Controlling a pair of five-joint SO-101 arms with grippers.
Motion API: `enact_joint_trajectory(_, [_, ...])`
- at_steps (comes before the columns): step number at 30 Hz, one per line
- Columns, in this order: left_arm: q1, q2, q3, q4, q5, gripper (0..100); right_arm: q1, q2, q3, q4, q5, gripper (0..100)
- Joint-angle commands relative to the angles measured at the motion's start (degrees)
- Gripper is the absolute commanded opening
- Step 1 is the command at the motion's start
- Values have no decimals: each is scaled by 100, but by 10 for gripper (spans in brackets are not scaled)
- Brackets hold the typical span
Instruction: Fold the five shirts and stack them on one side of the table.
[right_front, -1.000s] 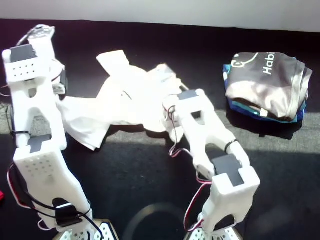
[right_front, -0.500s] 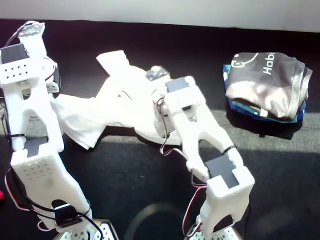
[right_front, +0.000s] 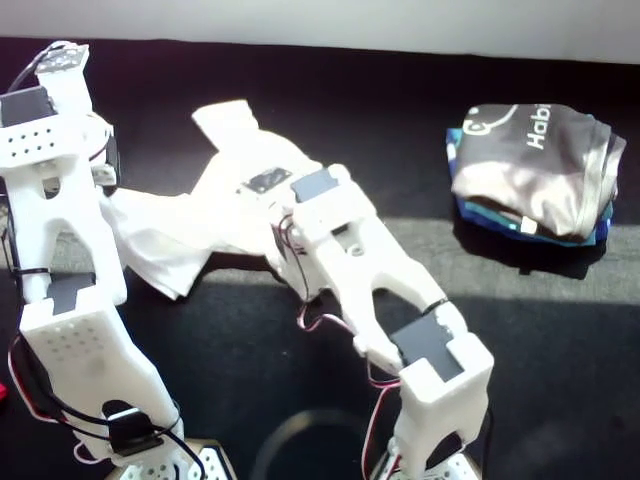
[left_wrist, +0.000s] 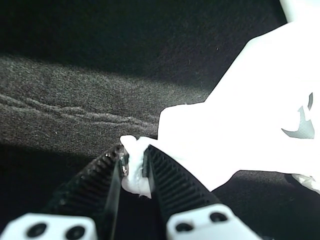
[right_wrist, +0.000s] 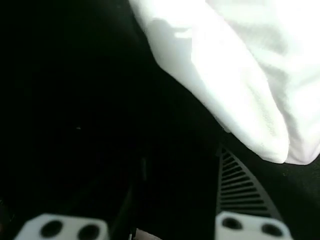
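High view, left to right, as I log it from the remote station. Item one: the white plastic left arm (right_front: 60, 200), standing along the left edge of the black cloth-covered table (right_front: 560, 330). Item two: the left gripper (left_wrist: 134, 167), seen in the left wrist view, its black ribbed fingers (left_wrist: 167, 177) pressed onto a small bunched corner of fabric and pinching it just above the dark cloth. Item three: the crumpled white shirt (right_front: 230, 200) of soft fabric, spread unfolded across the far left-centre of the table, one sleeve pointing toward the back edge and a lower flap reaching toward the left arm; the pinched corner belongs to it (left_wrist: 250, 110). Item four: the white plastic right arm (right_front: 360, 260), stretched diagonally from its base at the near edge so that its wrist lies over the middle of the shirt. Item five: the right gripper (right_wrist: 180, 190), in the right wrist view, fingers spread apart with nothing between them, a rounded fold of the shirt (right_wrist: 235, 75) lying just beyond them. Item six: the stack of folded shirts (right_front: 530, 170), at the far right, grey with white print on top, blue and teal edges beneath, well apart from both arms.
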Motion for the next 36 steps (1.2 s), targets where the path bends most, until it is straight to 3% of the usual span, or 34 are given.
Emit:
enact_joint_trajectory(1, [-66, -382, -198, -9, -53, 10, 180, 92, -40, -277, 79, 203])
enact_joint_trajectory(12, [-84, -391, -198, -9, -53, 10, 769, 1138, -75, -1552, 62, 203])
enact_joint_trajectory(20, [-84, -391, -198, -9, -53, 10, 822, 1147, -127, -1446, 79, 203])
enact_joint_trajectory(28, [-75, -391, -198, -9, -53, 10, 1771, 1024, -1165, -1578, 97, 203])
enact_joint_trajectory(36, [-75, -391, -198, -9, -53, 10, 1789, 1024, -1490, -1569, 70, 203])
